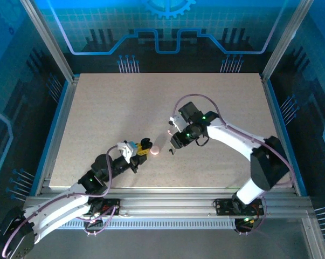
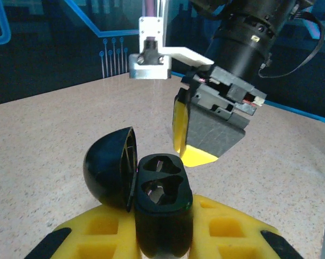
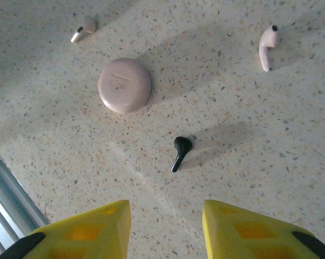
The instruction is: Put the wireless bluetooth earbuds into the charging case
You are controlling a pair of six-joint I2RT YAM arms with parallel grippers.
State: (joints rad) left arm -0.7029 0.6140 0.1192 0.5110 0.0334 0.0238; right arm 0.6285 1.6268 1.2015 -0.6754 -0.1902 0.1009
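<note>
Tabletop [image 1: 124, 102] speckled beige, both arms reaching in toward its near middle. Left gripper [image 2: 162, 233] is clamped on a black charging case [image 2: 159, 208], whose body sits upright between the yellow fingers [image 2: 97, 234]. The case's lid [image 2: 111, 167] is swung open to the left, and the two moulded wells in its top face look empty. From overhead the left gripper [image 1: 142, 147] and its black case sit just left of a round pale pink case [image 1: 155, 150], which lies flat on the table, close beside them; contact cannot be judged. Right gripper [image 1: 175, 142] hangs just right of the pink case, pointing down. In the right wrist view the right gripper [image 3: 166, 226] has its yellow fingertips [image 3: 92, 229] spread apart over bare table with nothing between them. Beyond those tips a black earbud [image 3: 180, 151] lies on its side, stem toward the gripper. The pink case [image 3: 124, 85] lies further out and to the left, lid shut, apart from the black earbud. A pale pink earbud [image 3: 267, 46] lies at upper right, well apart from the rest. A small whitish earbud [image 3: 84, 27] lies at upper left, near the pink case but not touching. From the left wrist view the right gripper [image 2: 202, 135] shows just behind the open black case, one yellow pad facing the camera.
</note>
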